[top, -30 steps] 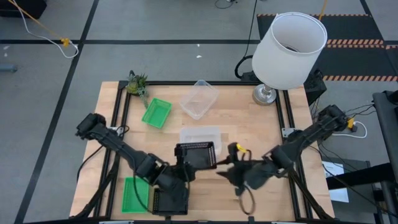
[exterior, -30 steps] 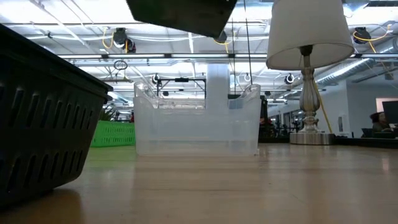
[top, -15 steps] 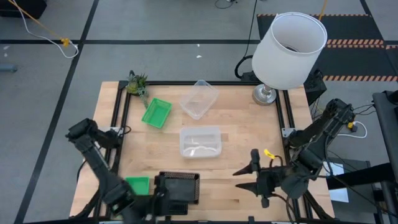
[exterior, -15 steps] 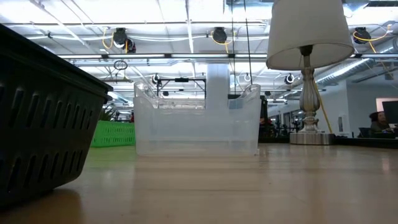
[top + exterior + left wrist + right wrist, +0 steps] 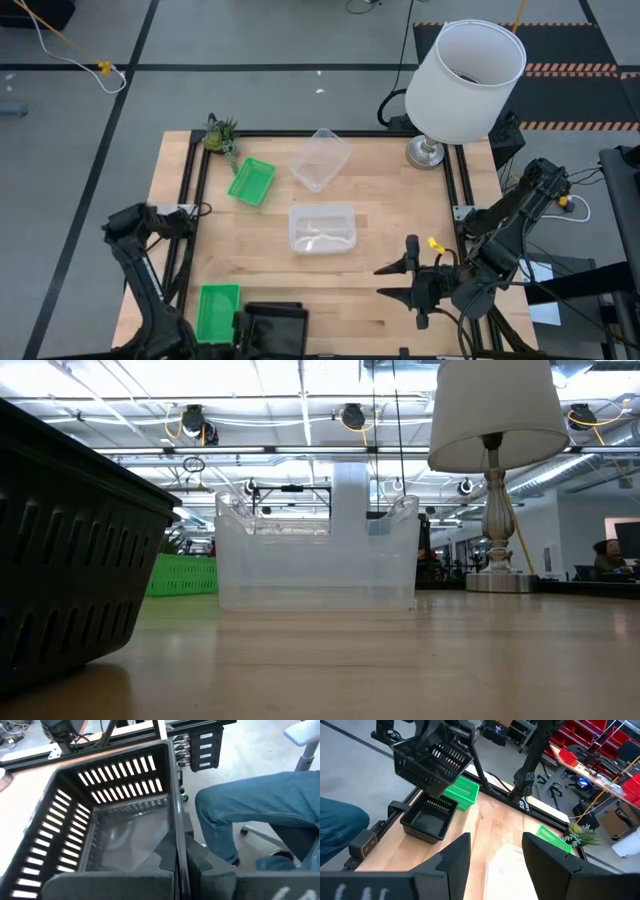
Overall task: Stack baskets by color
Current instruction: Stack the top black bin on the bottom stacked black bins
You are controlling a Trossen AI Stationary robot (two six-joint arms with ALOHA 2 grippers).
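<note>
My left gripper [image 5: 179,861] is shut on a black mesh basket [image 5: 432,762] and holds it in the air over a second black basket [image 5: 426,820], which stands on the table's near left corner. Beside that one lies a green basket [image 5: 217,310]. Another green basket [image 5: 250,181] lies far left. Two clear baskets [image 5: 322,227] [image 5: 320,158] rest on their bottoms at the table's middle and far middle. My right gripper [image 5: 393,282] hovers open near the right front, with nothing between its fingers. My left gripper pinches the top rim of one side wall [image 5: 175,837] of the black basket, one finger inside the basket and one outside. The fingers come from above, slanting down. The basket hangs below them, lifted clear and slightly tilted, above the other black basket.
A white lamp [image 5: 465,70] stands at the far right corner and a small green plant [image 5: 220,133] at the far left corner. A person's leg in jeans [image 5: 255,805] shows just past the table's near edge. Bare wood lies between the clear baskets and the lamp.
My left gripper has carried the black basket from the table's middle toward the near left corner, over the black basket standing there. My right gripper has drawn back from that basket toward the right edge and a little up, then kept still.
</note>
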